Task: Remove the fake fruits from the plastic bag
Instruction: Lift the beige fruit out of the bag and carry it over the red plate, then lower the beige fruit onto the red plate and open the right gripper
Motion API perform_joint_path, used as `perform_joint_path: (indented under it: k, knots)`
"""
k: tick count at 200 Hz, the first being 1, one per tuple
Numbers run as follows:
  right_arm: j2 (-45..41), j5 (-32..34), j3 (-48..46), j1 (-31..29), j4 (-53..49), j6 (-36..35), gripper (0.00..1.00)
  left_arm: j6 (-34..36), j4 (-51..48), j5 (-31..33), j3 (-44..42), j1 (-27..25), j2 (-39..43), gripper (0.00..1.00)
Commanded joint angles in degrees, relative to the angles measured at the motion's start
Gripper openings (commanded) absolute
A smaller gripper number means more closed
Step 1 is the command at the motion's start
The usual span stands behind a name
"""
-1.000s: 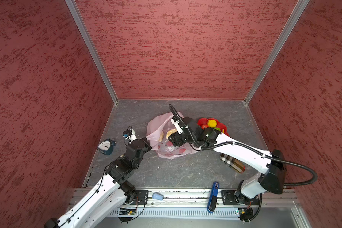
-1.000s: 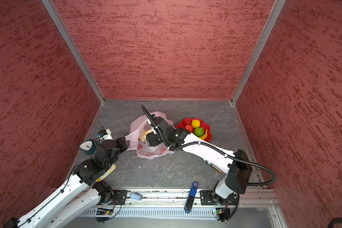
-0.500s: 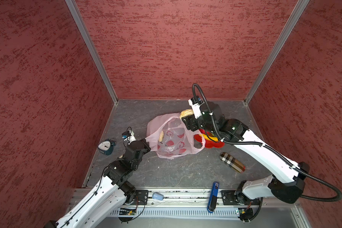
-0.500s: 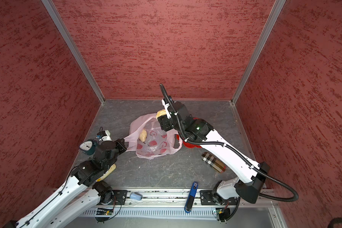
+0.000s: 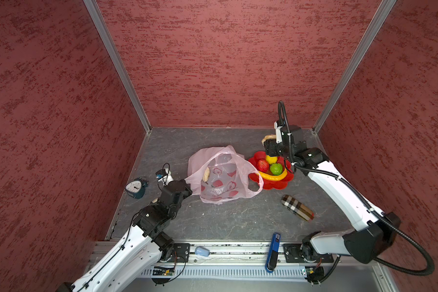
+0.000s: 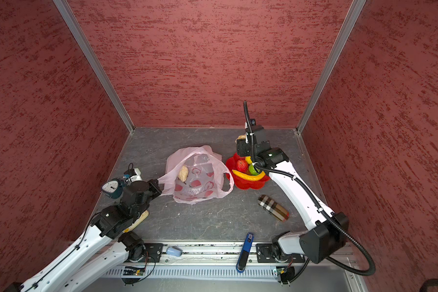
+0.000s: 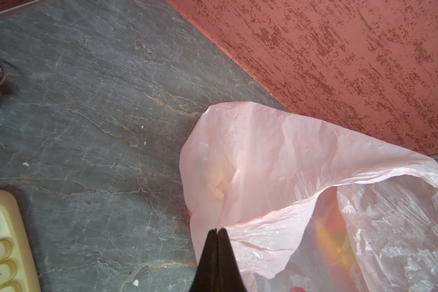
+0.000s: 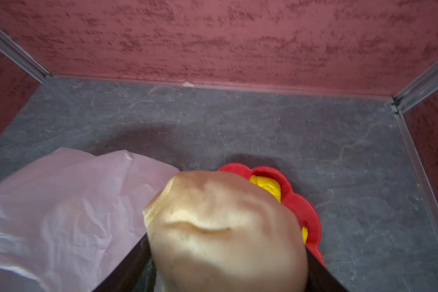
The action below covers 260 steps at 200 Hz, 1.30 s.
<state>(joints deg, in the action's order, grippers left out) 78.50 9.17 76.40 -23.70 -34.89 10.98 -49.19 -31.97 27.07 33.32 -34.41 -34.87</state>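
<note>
The pale pink plastic bag [image 5: 220, 174] [image 6: 195, 174] lies mid-floor, mouth open. My left gripper [image 5: 187, 188] [image 7: 216, 231] is shut on its stretched left handle. One beige lumpy fruit [image 5: 206, 174] [image 6: 183, 173] lies inside the bag. My right gripper [image 5: 269, 144] [image 8: 225, 252] is shut on a second beige lumpy fruit [image 5: 268, 138] [image 8: 223, 227], held above the far edge of the red flower-shaped dish [image 5: 273, 186] [image 8: 304, 209]. In the dish sit a red apple [image 5: 263, 164], a green round fruit [image 5: 276, 169], a yellow round fruit [image 5: 271, 159] and a banana [image 5: 273, 176].
A small clock [image 5: 135, 188] stands by the left wall. A plaid case [image 5: 297, 207] lies right of the bag, toward the front. A cream calculator [image 7: 3, 242] lies under my left arm. A blue tool [image 5: 273, 250] and a pale blue cap [image 5: 202, 251] rest on the front rail.
My right gripper has come up out of the bag with the beige fruit and swung right to the far side of the dish. The left gripper kept its hold on the bag.
</note>
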Motion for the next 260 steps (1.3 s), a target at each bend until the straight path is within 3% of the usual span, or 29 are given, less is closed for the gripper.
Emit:
perform_joint_path:
  k: [1, 109, 260]
  knots:
    - [0.44, -1.83, -3.21, 1.48, 3.95, 1.15, 0.48, 0.14, -0.60, 0.62, 1.37, -0.25, -0.19, 0.04]
    - [4.47, -6.13, -19.44, 2.26, 13.01, 7.17, 0.47, 0.21, 0.57, -0.04, 1.34, -0.26, -1.78, 0.04]
    - [8.35, -8.11, -25.87, -1.61, 17.45, 13.14, 0.50, -0.11, 1.05, -0.79, 0.44, -0.29, -1.07, 0.04]
